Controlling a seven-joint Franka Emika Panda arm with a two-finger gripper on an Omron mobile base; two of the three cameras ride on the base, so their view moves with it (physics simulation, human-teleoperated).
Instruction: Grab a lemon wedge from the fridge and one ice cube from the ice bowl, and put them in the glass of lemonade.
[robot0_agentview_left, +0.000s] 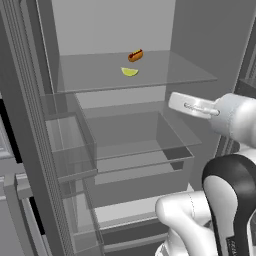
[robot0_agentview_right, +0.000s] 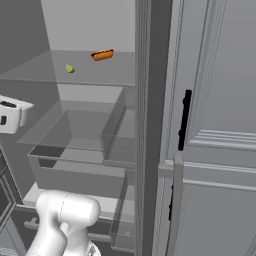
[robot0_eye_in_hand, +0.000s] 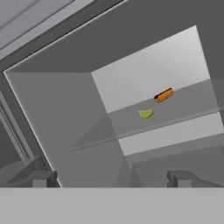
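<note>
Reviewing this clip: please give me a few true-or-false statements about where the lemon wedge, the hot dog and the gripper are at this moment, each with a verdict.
1. The lemon wedge lies on the same fridge shelf as the hot dog. True.
2. The gripper is closed on the lemon wedge. False: the wedge lies free on the shelf, well ahead of the spread fingertips.
3. The hot dog sits farther back on the shelf than the wedge. True.
4. The fridge is closed. False: its interior is in plain sight, with the door swung open.
5. The wedge lies in the clear drawer. False: it lies on the shelf above it.
</note>
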